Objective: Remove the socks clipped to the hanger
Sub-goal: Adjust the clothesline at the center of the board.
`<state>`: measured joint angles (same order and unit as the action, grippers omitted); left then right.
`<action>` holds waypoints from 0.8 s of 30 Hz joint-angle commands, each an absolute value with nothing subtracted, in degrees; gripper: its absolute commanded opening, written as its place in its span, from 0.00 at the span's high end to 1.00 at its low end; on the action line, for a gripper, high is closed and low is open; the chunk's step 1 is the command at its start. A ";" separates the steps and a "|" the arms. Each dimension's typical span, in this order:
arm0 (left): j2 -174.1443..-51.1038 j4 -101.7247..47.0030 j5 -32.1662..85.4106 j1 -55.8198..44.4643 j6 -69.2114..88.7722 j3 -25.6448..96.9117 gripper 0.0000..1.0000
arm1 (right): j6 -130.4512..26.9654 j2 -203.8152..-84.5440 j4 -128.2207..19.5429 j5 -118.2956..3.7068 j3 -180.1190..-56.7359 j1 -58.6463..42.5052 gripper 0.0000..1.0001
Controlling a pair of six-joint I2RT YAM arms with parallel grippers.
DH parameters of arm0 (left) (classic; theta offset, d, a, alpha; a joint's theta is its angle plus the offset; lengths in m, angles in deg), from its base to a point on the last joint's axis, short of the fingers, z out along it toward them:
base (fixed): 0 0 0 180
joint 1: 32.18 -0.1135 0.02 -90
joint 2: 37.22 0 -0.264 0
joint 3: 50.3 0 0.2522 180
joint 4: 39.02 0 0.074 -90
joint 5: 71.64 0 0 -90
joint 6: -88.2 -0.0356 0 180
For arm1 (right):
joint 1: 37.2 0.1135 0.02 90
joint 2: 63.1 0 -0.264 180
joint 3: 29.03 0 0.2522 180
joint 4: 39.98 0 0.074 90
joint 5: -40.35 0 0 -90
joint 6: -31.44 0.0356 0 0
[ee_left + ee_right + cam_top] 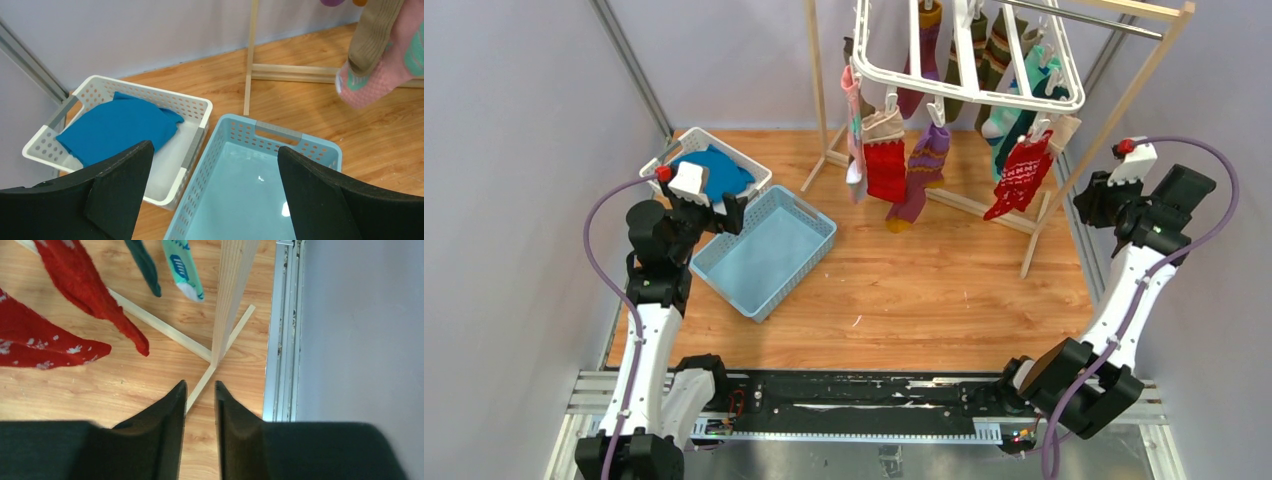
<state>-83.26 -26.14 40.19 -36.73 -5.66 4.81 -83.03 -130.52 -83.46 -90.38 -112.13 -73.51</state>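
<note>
The black two-finger right gripper (pixel 199 386), jaws barely parted and empty, is hovering while the red white-patterned sock (pixel 1021 172) is hanging vertically near its left from the white plastic rectangular hanger (pixel 964 88).

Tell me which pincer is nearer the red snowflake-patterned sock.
Right. The right pincer sits just right of that sock; the left pincer is far left, by the light blue plastic basket.

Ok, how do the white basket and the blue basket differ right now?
The white basket holds a folded blue cloth; the blue basket holds nothing. The white basket sits farther back and left; the blue basket sits nearer, more central, and looks larger. Both are perforated plastic, side by side.
</note>
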 commanded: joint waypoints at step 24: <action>-86.52 -29.67 45.85 -36.48 -2.11 4.15 0.00 | -68.07 -135.43 -59.75 -74.19 -113.30 -62.69 0.24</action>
